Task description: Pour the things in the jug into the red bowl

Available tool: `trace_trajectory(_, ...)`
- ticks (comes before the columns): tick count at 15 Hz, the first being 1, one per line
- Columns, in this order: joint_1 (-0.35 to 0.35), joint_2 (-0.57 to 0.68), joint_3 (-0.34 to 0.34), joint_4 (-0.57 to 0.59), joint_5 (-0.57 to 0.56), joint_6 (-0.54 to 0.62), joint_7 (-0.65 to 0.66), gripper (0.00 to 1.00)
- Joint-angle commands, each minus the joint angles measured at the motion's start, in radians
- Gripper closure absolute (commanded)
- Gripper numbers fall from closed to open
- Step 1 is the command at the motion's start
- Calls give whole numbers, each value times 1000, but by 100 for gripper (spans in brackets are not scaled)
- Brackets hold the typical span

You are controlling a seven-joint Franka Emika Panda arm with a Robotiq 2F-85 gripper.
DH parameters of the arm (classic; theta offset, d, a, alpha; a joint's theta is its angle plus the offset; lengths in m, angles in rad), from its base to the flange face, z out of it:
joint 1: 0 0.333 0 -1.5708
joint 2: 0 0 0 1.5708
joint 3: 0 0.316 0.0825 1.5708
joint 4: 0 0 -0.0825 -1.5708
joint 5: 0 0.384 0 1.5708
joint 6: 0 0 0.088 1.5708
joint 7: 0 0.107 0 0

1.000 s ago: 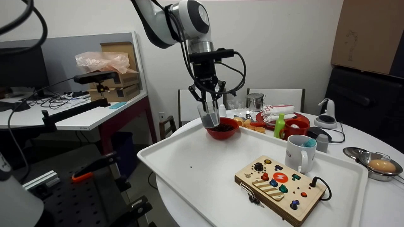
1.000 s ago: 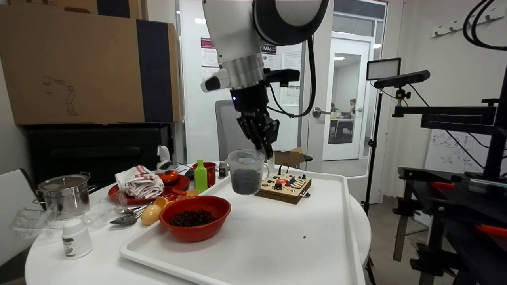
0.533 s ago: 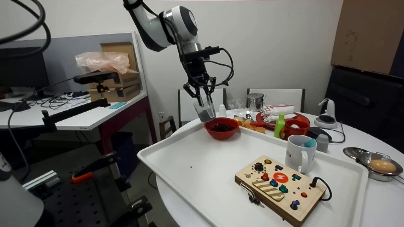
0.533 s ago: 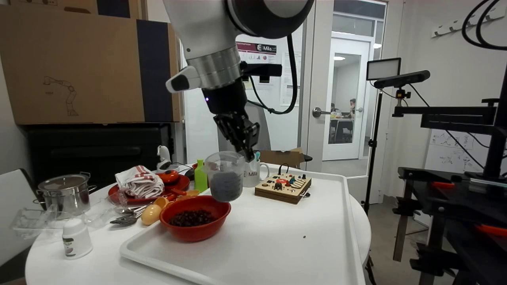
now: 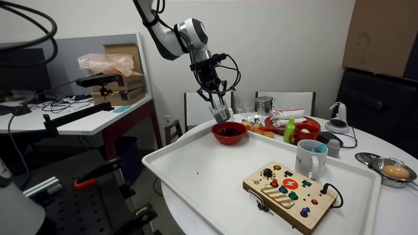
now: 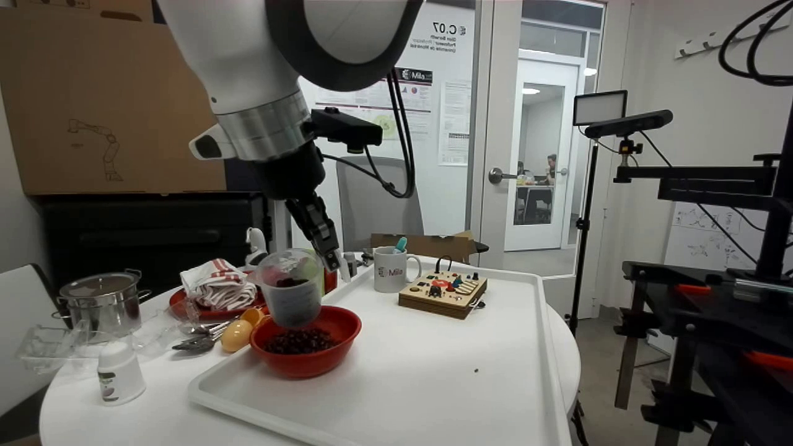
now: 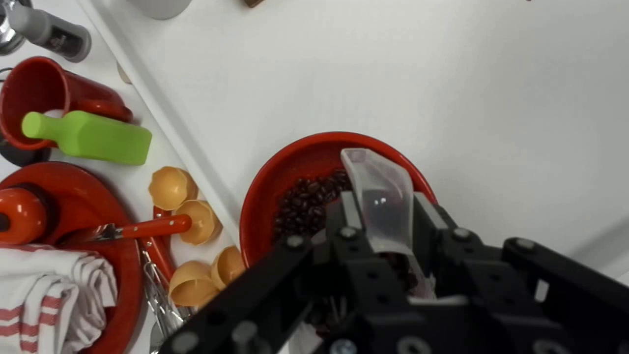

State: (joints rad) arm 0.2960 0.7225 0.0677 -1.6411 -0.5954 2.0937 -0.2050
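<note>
While the gripper (image 5: 218, 103) holds tight to the handle (image 7: 383, 206) of the jug (image 6: 296, 306), the job looks only part done. Its fingers (image 7: 352, 211) press on both sides of the handle. The jug hangs right below the gripper, just over the red bowl (image 6: 310, 365). It leans over some, but it looks more upright than upside down, and I see no beans falling.

The jug is up off the tray (image 5: 183, 176) and at the bowl, so that part is done. The bowl, lower down under the gripper, has a good pile of dark beans (image 7: 304, 209) in it. Through the clear side of the jug I see what look like more dark beans (image 6: 291, 282). How many is hard to tell.

What is left, I think, is to tip the jug a lot more over the bowl so those beans slide out too. One tiny dark speck (image 5: 197, 173) lies on the tray, well apart from the gripper. It may be a bean, but it is too small to tell.
</note>
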Motion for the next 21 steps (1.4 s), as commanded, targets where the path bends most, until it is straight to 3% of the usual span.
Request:
trace_trajectory(1, 45, 49, -28, 99, -30, -85, 72, 85)
trace_trajectory(2, 13, 23, -4, 46, -9, -36, 33, 85)
trace_trajectory(3, 15, 26, -4, 51, -9, -40, 36, 72)
trace_trajectory(7, 13, 26, -2, 49, -8, -40, 35, 72)
trace_trajectory(8, 30, 29, -20, 52, -26, -52, 76, 85)
trace_trajectory(9, 40, 30, -36, 55, -37, -63, 115, 85)
trace_trajectory(15, 91, 14, -127, 29, -257, -116, 334, 85)
trace_trajectory(21, 77, -5, -62, -6, -413, -190, 255, 85)
